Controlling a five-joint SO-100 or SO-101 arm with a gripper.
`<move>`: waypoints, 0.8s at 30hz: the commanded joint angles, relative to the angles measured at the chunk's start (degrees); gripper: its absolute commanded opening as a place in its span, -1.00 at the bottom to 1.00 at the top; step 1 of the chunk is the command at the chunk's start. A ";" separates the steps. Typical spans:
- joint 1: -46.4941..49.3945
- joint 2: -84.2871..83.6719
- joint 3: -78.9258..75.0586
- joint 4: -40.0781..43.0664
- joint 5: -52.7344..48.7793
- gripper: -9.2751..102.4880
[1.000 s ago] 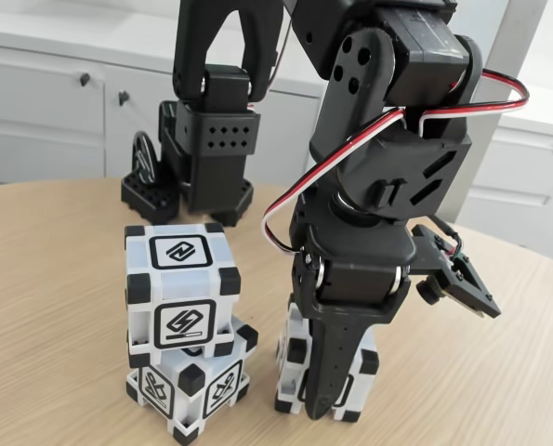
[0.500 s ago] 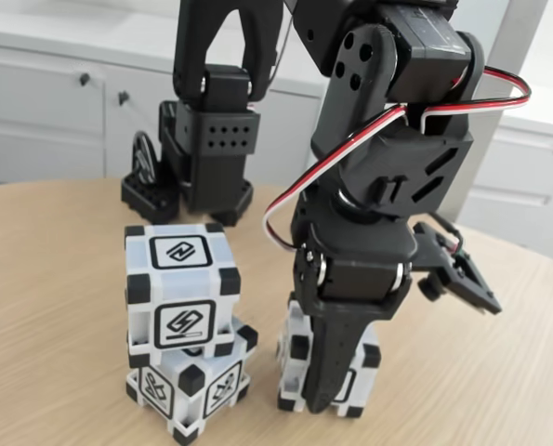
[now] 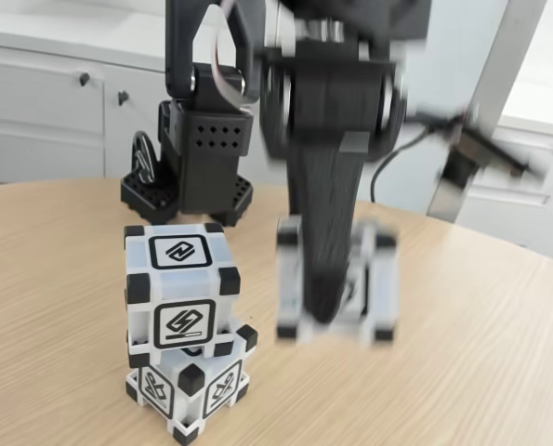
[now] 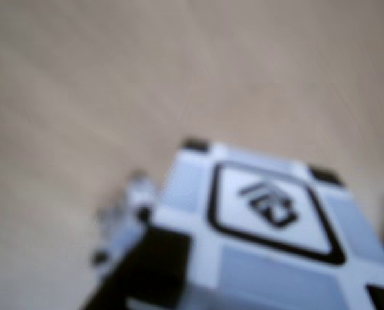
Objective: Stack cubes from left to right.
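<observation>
At centre frame in the fixed view, the gripper (image 3: 324, 311) is gripping a blurred third cube (image 3: 374, 283), holding it clear of the wooden table (image 3: 62, 279). At lower left, two cubes (image 3: 178, 288) are sitting stacked.

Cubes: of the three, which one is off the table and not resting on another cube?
The cube right of the stack in the fixed view, held in the pincer. The upper cube sits on the lower cube.

In the fixed view the gripper (image 3: 324, 311) and the third cube (image 3: 374, 279) it covers are smeared by motion blur, so the jaws' grip cannot be read. The wrist view is soft, its cube (image 4: 269, 245) cut by the bottom edge. The bottom stacked cube (image 3: 188, 386) comes close to the lower edge.
</observation>
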 commanded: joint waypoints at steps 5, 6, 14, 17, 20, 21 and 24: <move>0.70 11.87 -2.90 8.70 -4.39 -0.53; 0.70 11.95 -3.87 10.46 -4.83 -0.53; 0.79 10.81 -19.25 25.05 -11.07 -0.53; 1.85 10.81 -21.36 24.87 -13.10 -0.53; 6.68 10.72 -21.18 24.79 -15.82 -0.52; 8.53 10.72 -21.09 24.79 -16.79 -0.52; 13.45 10.72 -21.01 24.79 -19.60 -0.51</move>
